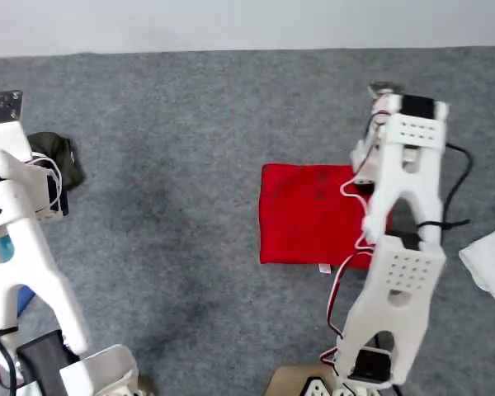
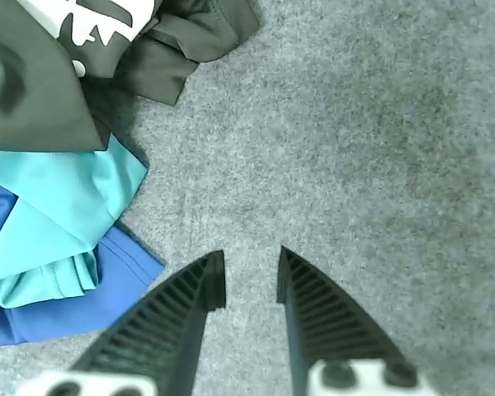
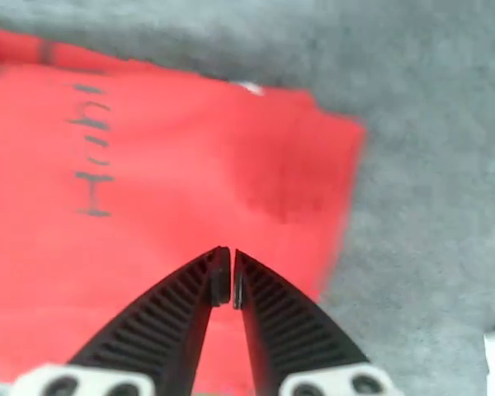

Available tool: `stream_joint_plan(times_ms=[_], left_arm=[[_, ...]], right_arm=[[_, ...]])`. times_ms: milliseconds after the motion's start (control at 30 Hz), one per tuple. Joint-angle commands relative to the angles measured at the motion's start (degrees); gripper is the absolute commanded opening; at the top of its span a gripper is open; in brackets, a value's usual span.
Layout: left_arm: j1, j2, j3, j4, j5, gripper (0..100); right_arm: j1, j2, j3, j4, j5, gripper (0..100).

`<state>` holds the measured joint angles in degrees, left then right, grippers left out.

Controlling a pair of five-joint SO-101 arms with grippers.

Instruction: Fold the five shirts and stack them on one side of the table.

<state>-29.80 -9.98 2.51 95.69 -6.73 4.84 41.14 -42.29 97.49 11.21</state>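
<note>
Slightly toward 3 o'clock from the centre of the grey table, a folded red shirt is laid flat. The right gripper is held above it, jaws closed on nothing. At 9 o'clock, a dark shirt, a teal shirt and a blue shirt are heaped unfolded. The left gripper is held beside them, jaws parted and empty. A white cloth is seen at 4 o'clock.

Your colours: shirts on a speckled grey counter.
You have a plain red shirt with faint dark lettering, a white shirt, a dark shirt with white print, a turquoise shirt and a blue shirt.
</note>
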Motion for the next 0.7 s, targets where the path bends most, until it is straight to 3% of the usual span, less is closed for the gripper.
stream_joint_plan(times_ms=[0,333,667], left_arm=[[0.09,-2.37,-0.48,0.62,-0.35,11],[0.09,-2.37,-0.48,1.85,-0.35,11],[0.09,-2.37,-0.66,1.85,-0.35,11]], right_arm=[[-5.49,-3.12,-2.64,-2.24,0.18,0.9],[-14.11,8.31,-2.99,-8.13,0.18,0.9],[-11.47,-6.37,-2.99,3.65,-0.44,0.9]])
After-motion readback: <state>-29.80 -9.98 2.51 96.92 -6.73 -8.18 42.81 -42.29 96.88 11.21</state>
